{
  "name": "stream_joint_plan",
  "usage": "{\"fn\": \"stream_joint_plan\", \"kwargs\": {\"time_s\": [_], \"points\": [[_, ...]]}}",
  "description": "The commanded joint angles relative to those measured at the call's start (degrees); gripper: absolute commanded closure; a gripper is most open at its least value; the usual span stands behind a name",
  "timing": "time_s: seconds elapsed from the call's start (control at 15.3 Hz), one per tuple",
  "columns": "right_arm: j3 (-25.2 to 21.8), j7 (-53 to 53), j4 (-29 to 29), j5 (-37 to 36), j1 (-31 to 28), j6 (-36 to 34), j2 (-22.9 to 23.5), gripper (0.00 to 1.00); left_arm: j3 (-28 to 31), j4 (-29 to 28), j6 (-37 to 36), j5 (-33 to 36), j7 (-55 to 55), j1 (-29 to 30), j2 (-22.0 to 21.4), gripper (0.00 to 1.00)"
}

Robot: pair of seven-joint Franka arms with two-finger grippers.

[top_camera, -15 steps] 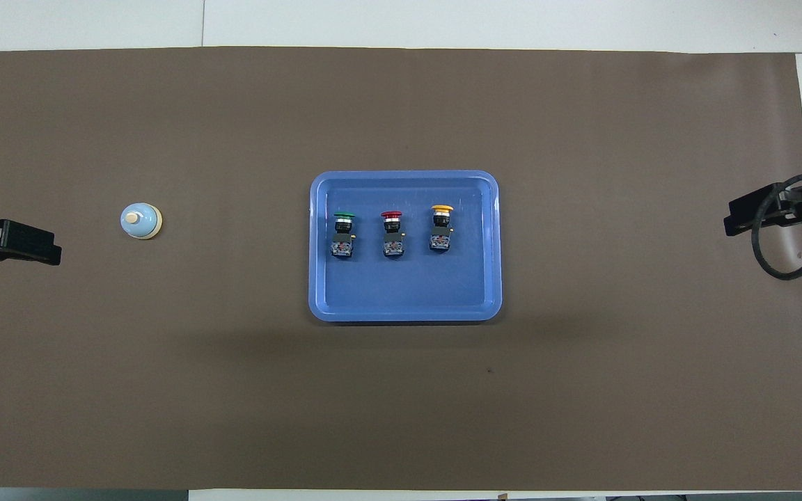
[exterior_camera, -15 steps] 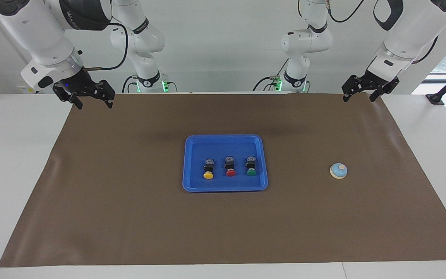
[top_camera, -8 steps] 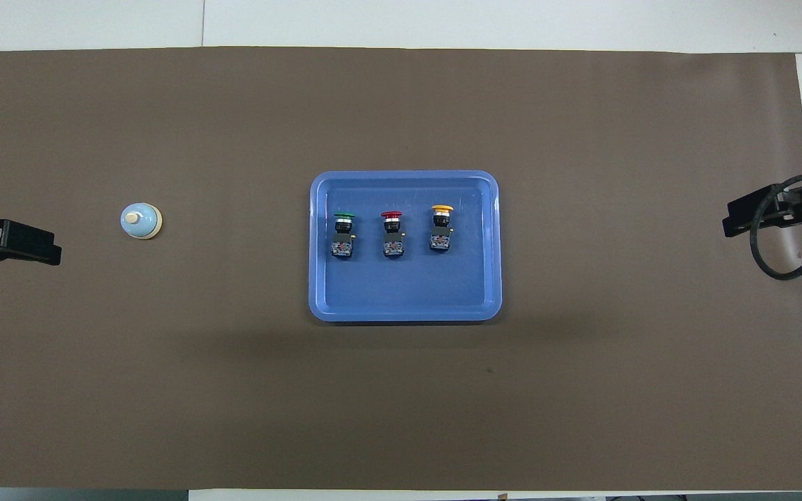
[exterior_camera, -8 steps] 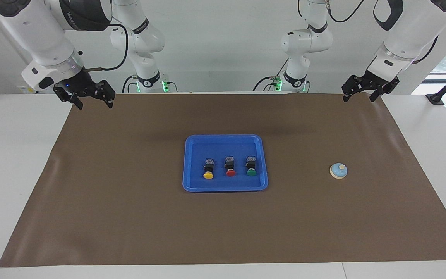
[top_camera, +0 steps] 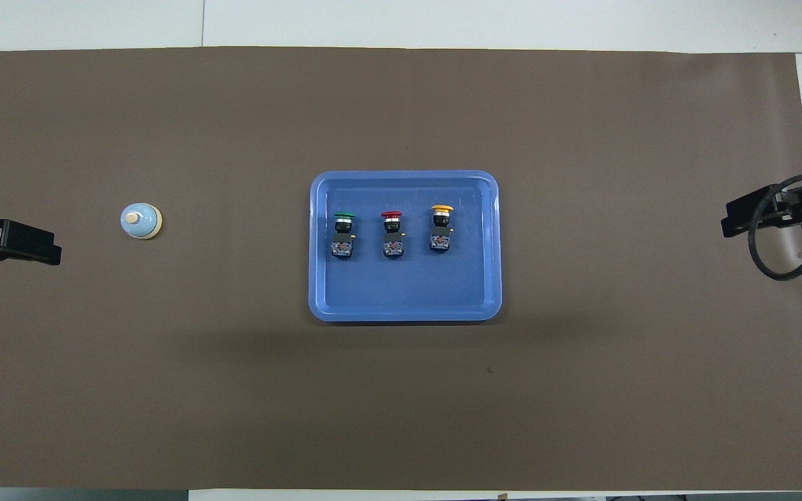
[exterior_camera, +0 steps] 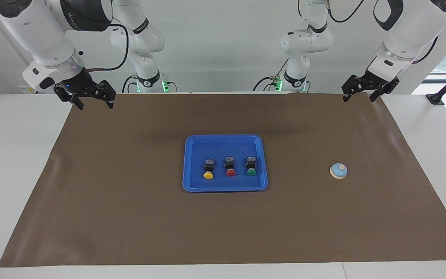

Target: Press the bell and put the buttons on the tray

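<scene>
**All three buttons in tray, both arms parked**

Green button (top_camera: 344, 221), red button (top_camera: 391, 220) and yellow button (top_camera: 441, 212) lie in a row inside the blue tray (top_camera: 404, 309), mid-mat, apart from each other and off the rim. Bell (exterior_camera: 338, 171) sits alone on the brown mat (exterior_camera: 130, 224) toward the left arm's end, well apart from the tray.

Left gripper (exterior_camera: 363, 95) hangs open and empty over the middle of the mat's edge at its own end. Right gripper (exterior_camera: 90, 100) likewise, open, empty, over the middle of the opposite edge.

Judgement: placing looks done; whether the bell has been pressed can't be told. If not, the left arm takes it: a straight drop onto the knob.

Room: lots of bare mat around bell and tray, nothing in the path. Bench edges well clear of everything.
</scene>
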Motion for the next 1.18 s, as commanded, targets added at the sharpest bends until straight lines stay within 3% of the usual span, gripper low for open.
{"fn": "stream_joint_plan", "kwargs": {"time_s": [0.0, 0.33, 0.46, 0.65, 0.72, 0.78, 1.11], "points": [[0.5, -0.9, -1.1, -0.7, -0.5, 0.5, -0.8, 0.0, 0.2, 0.5, -0.9, 0.2, 0.2, -0.1, 0.0, 0.0], [0.5, -0.9, -1.1, -0.7, -0.5, 0.5, -0.8, 0.0, 0.4, -0.6, 0.1, 0.6, -0.4, 0.0, -0.4, 0.0], [0.5, -0.9, -1.1, -0.7, -0.5, 0.5, -0.8, 0.0, 0.7, -5.9, 7.5, 0.6, 0.6, 1.4, -1.9, 0.02], [0.5, -0.9, -1.1, -0.7, -0.5, 0.5, -0.8, 0.0, 0.7, -9.8, 15.1, 0.6, 2.3, 1.6, 0.5, 0.65], [0.5, -0.9, -1.1, -0.7, -0.5, 0.5, -0.8, 0.0, 0.7, -11.0, 17.8, 0.6, 2.2, 1.7, 1.5, 0.93], [0.5, -0.9, -1.1, -0.7, -0.5, 0.5, -0.8, 0.0, 0.7, -11.2, 19.3, 0.6, 1.8, 2.3, 3.0, 1.0], [0.5, -0.9, -1.1, -0.7, -0.5, 0.5, -0.8, 0.0, 0.7, -10.6, 25.2, 0.6, 1.8, 3.2, 11.1, 1.0]]}}
